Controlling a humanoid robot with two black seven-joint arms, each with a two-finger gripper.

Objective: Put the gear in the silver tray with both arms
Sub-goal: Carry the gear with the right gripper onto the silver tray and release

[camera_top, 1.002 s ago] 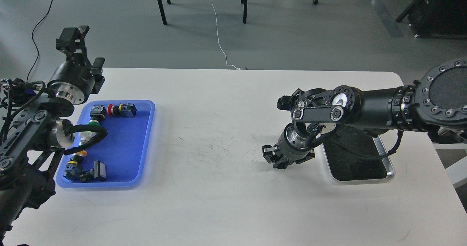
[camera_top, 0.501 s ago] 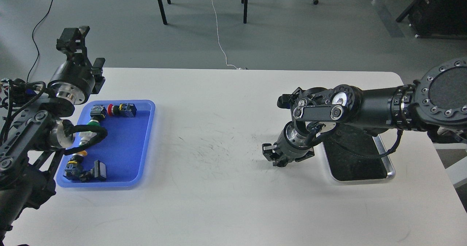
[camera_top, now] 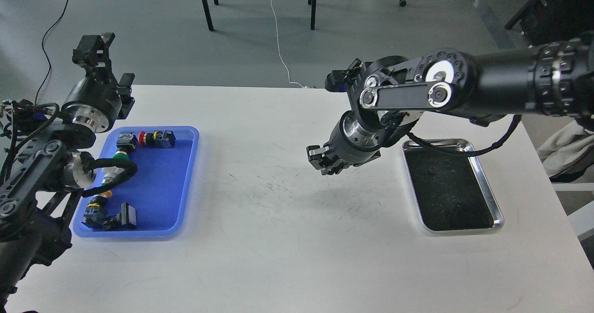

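The silver tray (camera_top: 487, 188) lies on the right of the white table (camera_top: 260, 248), and its dark bottom shows bare. My right gripper (camera_top: 323, 160) hangs above the table, left of the silver tray and apart from it; its fingers are too dark to tell apart. My left gripper (camera_top: 95, 48) points level at the table's far left corner, behind the blue tray (camera_top: 158, 183); I cannot tell its state. Small switch parts lie in the blue tray: a red-capped one (camera_top: 147, 138), a green-capped one (camera_top: 119, 155) and a black block (camera_top: 127, 215).
My left arm's black cable (camera_top: 111, 164) loops over the blue tray's left side. Chair legs (camera_top: 205, 4) and a white cable (camera_top: 278, 39) are on the floor beyond the table's far edge.
My right arm has risen and swung up and to the left, uncovering the whole silver tray. My left arm and the parts in the blue tray have not moved.
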